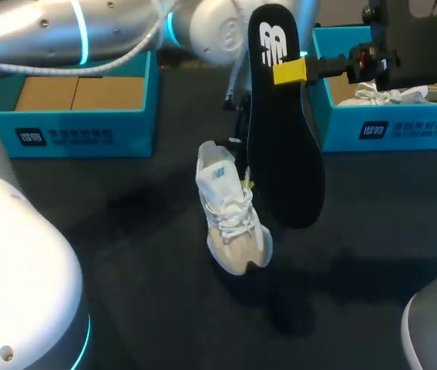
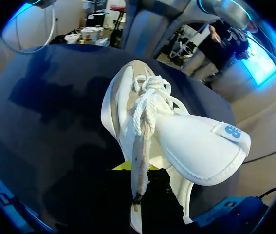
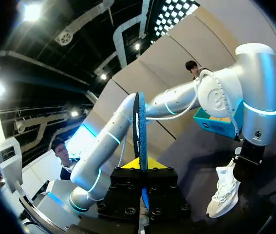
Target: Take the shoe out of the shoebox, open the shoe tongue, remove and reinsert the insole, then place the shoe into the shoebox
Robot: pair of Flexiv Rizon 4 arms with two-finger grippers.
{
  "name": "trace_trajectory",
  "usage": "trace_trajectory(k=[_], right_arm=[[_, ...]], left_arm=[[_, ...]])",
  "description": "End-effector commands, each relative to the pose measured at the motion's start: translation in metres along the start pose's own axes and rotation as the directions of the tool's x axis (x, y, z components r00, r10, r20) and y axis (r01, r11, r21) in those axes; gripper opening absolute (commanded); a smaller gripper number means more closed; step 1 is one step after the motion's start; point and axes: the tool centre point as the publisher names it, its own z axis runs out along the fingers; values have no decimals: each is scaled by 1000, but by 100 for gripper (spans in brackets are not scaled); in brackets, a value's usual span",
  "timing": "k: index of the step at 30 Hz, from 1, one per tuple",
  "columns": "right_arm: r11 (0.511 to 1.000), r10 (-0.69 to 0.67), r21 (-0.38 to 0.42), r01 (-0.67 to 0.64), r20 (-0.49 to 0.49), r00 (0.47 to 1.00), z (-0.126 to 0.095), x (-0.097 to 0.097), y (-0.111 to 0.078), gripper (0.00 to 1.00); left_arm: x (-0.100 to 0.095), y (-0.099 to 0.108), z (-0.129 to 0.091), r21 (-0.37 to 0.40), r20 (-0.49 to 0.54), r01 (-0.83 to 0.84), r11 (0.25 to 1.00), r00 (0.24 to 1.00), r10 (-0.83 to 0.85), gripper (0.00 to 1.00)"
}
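Observation:
My right gripper (image 1: pixel 294 70) holds a long black insole (image 1: pixel 280 131) upright above the table's middle, shut on its upper edge. In the right wrist view the insole (image 3: pixel 139 122) stands edge-on between the yellow tips. My left gripper (image 2: pixel 140 178) is shut on the side rim of a white lace-up shoe (image 1: pixel 230 216), which hangs toe-down just left of the insole. In the left wrist view the shoe's tongue (image 2: pixel 201 146) sticks out to the right, with the knotted laces (image 2: pixel 147 102) ahead of it. In the head view the insole hides most of the left gripper.
A teal shoebox (image 1: pixel 72 127) with a brown cardboard floor stands at the back left. A second teal shoebox (image 1: pixel 391 127) at the back right holds another white shoe (image 1: pixel 403 95). The dark tabletop (image 1: pixel 126 254) spreads below the shoe.

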Motion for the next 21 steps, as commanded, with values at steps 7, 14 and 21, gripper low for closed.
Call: trace_trajectory(k=[7, 14, 21], right_arm=[[1000, 2, 2, -2, 1, 1000, 3, -1, 1, 0], [1000, 2, 2, -2, 1, 1000, 3, -1, 1, 0], [1000, 2, 2, -2, 1, 1000, 3, -1, 1, 0]], left_arm=[[-11, 0, 15, -62, -288, -81, 995, 956, 59, 0], [-9, 3, 24, -82, -272, -42, 996, 962, 18, 0], [-10, 2, 38, -101, -282, -64, 993, 959, 33, 0]])
